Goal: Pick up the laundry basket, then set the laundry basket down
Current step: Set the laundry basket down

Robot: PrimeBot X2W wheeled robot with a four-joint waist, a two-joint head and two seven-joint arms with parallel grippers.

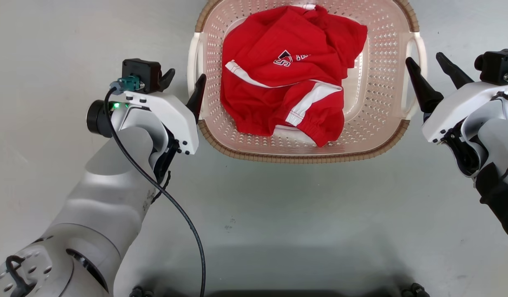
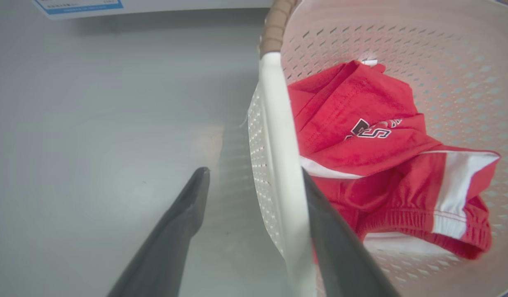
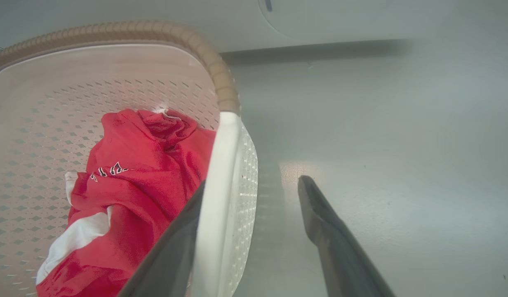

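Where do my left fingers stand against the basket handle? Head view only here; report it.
Observer: The left gripper straddles the left handle, jaws open: one finger inside the laundry basket, one outside.
Operator: Now the right side.
Observer: The right gripper straddles the right handle likewise, open, inner finger beside the red garment.
Operator: Report what stands beyond the basket.
Observer: A white appliance, past the brown rim.
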